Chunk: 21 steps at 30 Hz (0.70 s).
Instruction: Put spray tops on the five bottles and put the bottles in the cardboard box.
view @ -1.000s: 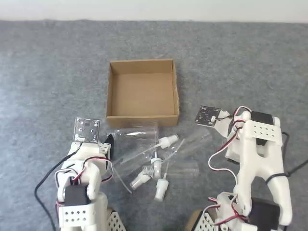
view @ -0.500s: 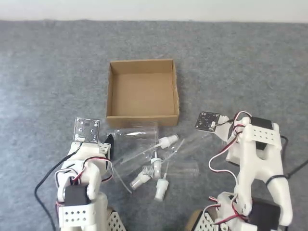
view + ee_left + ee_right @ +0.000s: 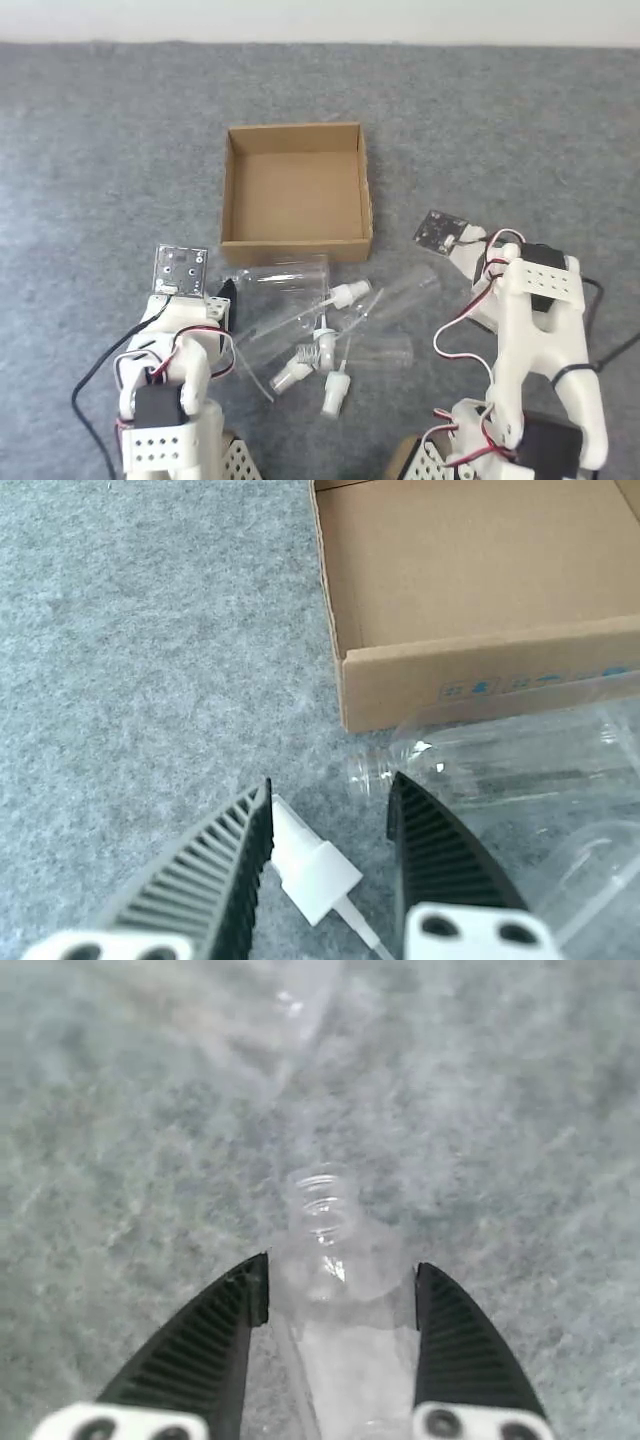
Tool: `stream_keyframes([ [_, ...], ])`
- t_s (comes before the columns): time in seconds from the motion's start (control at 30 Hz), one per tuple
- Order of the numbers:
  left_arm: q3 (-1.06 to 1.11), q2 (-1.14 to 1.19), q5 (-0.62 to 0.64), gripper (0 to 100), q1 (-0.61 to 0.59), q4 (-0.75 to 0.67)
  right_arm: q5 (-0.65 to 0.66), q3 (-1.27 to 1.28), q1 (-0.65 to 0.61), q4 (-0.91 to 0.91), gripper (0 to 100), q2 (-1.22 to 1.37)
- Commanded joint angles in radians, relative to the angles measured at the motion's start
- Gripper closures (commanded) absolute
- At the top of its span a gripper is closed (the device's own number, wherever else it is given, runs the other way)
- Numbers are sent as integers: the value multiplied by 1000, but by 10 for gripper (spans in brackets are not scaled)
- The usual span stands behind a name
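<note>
The clear bottle (image 3: 322, 1205), laid between the cardboard box (image 3: 296, 245) and the table's (image 3: 520, 120) near edge, is pinched at its shoulder by the right gripper (image 3: 340, 1265), neck pointed straight ahead.

The only writing I can spot is a short line of blue print (image 3: 520, 683) on the outer wall of the box (image 3: 400, 695), the wall just beyond the fingertips of the left end effector (image 3: 328, 790). It is too small and faint to read. Nothing else here carries legible text, numbers or signs.
</note>
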Motion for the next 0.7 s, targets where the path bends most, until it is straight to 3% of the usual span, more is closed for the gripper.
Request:
stream_keyframes([
  [0.0,-19,-15,-6,822,-6,-6,-101,-9,-12,-45,876,-54],
  [0.47,-19,-15,-6,822,-6,-6,-397,-5,-73,-71,869,-45],
  [0.67,-19,-15,-6,822,-6,-6,-405,-5,-136,-1,744,-45],
])
